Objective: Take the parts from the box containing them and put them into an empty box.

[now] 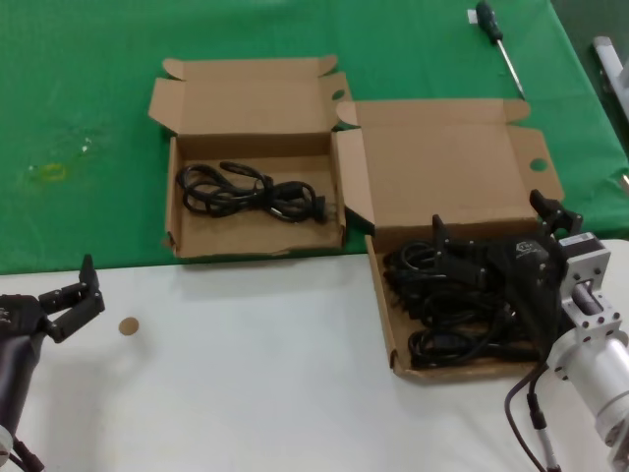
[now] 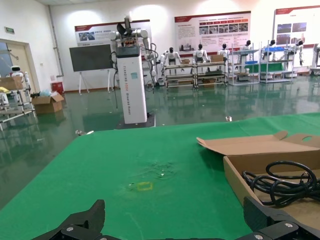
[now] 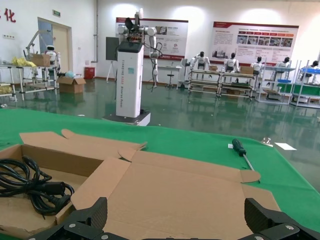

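**Right gripper over the cord-filled box, partly masking it**

The wider box (image 1: 447, 167) holds a heap of black cords (image 1: 447, 339), its right part hidden behind the right gripper (image 1: 496, 236), whose jaws stand spread, grasping nothing. The narrower box (image 1: 246, 108) holds one cord bundle (image 1: 246, 192). The left gripper (image 1: 81, 295), jaws released, hangs low-left, its arm cut off. A screwdriver (image 1: 499, 44) lies far back.

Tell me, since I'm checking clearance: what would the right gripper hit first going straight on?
Likely the raised lid of the wider box: the open right gripper points straight at it. Depth is unclear.
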Tool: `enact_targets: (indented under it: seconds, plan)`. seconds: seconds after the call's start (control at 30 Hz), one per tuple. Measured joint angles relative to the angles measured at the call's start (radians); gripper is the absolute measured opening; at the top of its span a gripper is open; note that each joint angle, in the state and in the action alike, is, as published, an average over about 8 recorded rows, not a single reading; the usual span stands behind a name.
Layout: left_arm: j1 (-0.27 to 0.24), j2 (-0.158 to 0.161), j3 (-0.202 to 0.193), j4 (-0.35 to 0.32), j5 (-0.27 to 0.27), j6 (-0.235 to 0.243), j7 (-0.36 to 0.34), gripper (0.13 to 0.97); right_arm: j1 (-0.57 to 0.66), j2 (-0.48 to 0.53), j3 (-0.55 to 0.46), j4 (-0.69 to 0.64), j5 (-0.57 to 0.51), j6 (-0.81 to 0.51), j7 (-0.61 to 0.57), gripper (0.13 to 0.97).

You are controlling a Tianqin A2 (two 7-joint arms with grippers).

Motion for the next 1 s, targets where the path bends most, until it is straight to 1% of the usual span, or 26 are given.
enact_targets:
  seconds: [1.0]
  plan:
    - [0.000, 0.000, 0.000, 0.000, 0.000, 0.000, 0.000, 0.966, 0.000, 0.000, 0.000, 0.000, 0.000, 0.000, 0.000, 0.966]
